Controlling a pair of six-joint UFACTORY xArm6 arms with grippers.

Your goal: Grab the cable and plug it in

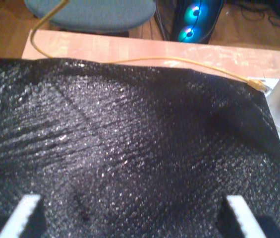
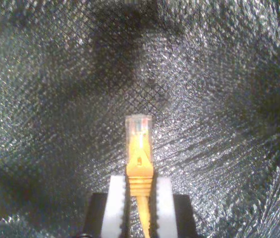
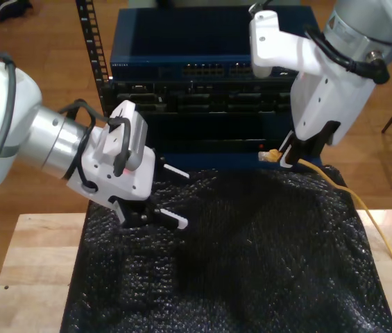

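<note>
The yellow cable runs from the exterior view's right edge across the mat up to my second gripper, which is shut on it just behind its clear plug. In the second wrist view the plug sticks out past the shut fingers above the black mat. The plug hangs in front of the rack, below its row of ports. My first gripper hovers open over the mat at the exterior view's left, holding nothing. In the first wrist view its fingers stand wide apart and the cable crosses the far mat edge.
A crinkled black mat covers the wooden table. A dark blue network rack stands behind the table. The first wrist view shows a blue chair and a computer case with glowing blue fans beyond the table.
</note>
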